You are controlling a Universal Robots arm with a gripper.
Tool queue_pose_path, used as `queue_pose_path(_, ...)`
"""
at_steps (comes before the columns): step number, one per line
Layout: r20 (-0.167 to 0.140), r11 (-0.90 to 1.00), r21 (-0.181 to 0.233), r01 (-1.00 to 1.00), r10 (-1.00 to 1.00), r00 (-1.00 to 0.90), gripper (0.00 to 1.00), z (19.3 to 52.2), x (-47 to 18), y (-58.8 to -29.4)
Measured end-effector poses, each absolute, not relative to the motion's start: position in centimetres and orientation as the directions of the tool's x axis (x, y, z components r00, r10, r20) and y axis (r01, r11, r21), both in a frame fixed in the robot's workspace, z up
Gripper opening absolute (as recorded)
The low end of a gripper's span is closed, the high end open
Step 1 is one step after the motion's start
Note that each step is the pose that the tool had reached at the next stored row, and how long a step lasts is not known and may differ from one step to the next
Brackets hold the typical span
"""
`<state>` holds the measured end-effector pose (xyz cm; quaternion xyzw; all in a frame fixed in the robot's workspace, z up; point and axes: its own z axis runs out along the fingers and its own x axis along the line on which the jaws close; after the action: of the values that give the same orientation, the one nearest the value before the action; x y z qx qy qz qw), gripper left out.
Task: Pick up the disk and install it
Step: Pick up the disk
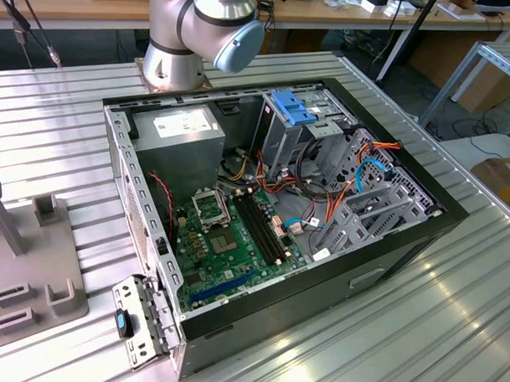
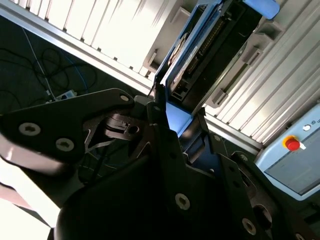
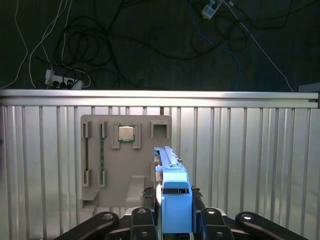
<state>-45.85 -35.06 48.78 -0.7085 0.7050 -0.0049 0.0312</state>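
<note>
The disk (image 3: 169, 165), edge-on in its blue carrier rails, is clamped in the pincer (image 3: 176, 220), whose fingers are closed on either side of it. Behind it a grey fixture plate (image 3: 97, 150) carrying a processor chip (image 3: 126, 133) lies on the ribbed metal desk (image 3: 250, 165). In the exterior view, an open computer case (image 1: 386, 263) rests on the desk.

The disk (image 3: 174, 197), a flat dark slab framed by bright blue carrier rails, stands on edge, clamped between the fingers of the gripper (image 3: 175, 224). Its length reaches straight out ahead of the fingertips, one blue rail end facing back.
</note>
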Motion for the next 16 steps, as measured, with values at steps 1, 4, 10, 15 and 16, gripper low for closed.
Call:
queue_pose_path(1,-0.037,-0.004,-0.048,-0.999,-0.999,0.006,0.36,48.8,-45.7,-35.1)
queue_pose_path(4,-0.040,-0.004,-0.039,-0.999,-0.999,0.005,0.36,48.8,-45.7,-35.1)
queue_pose_path(10,-0.040,-0.004,-0.013,-1.000,-0.999,0.004,0.36,48.8,-45.6,-35.1)
queue_pose_path(15,-0.040,-0.004,-0.013,-1.000,-0.999,0.004,0.36,48.8,-43.9,-35.1)
queue_pose_path(16,-0.040,-0.004,-0.013,-1.000,-0.999,0.004,0.36,48.8,-43.5,-35.1)
